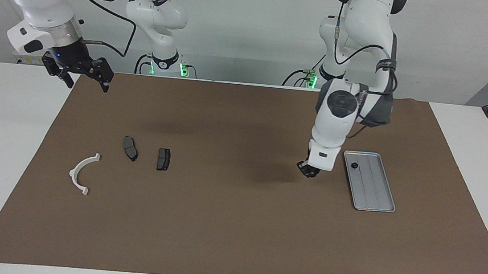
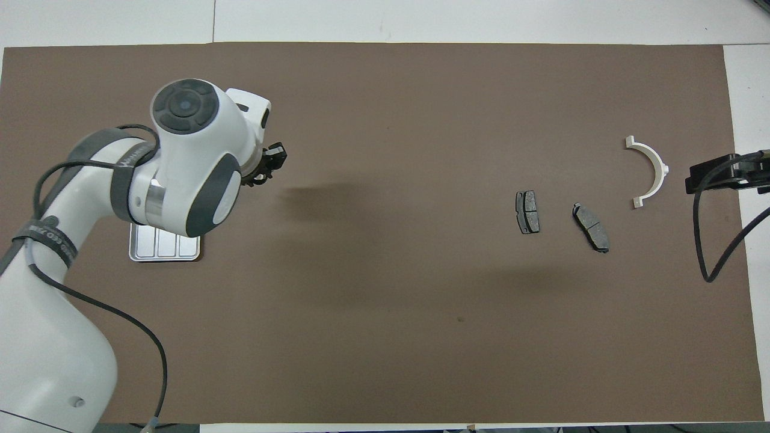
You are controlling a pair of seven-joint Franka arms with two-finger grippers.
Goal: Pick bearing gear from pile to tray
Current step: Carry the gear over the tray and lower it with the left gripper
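Observation:
My left gripper (image 1: 309,170) hangs low over the mat just beside the tray (image 1: 372,198), on the side toward the pile. It is shut on a small black toothed bearing gear (image 2: 257,178). Another small black gear (image 1: 354,165) lies in the tray's corner nearest the robots. In the overhead view my left arm covers most of the tray (image 2: 162,252). The pile lies toward the right arm's end: a white half-ring bracket (image 1: 81,173) and two dark plates (image 1: 130,148) (image 1: 163,159). My right gripper (image 1: 87,81) waits open above the mat's side edge.
A brown mat (image 1: 235,225) covers the table, with white tabletop (image 1: 2,140) around it. In the overhead view the bracket (image 2: 652,171) and the two plates (image 2: 527,211) (image 2: 591,227) lie near the right gripper's body (image 2: 713,174) and its hanging cable (image 2: 722,252).

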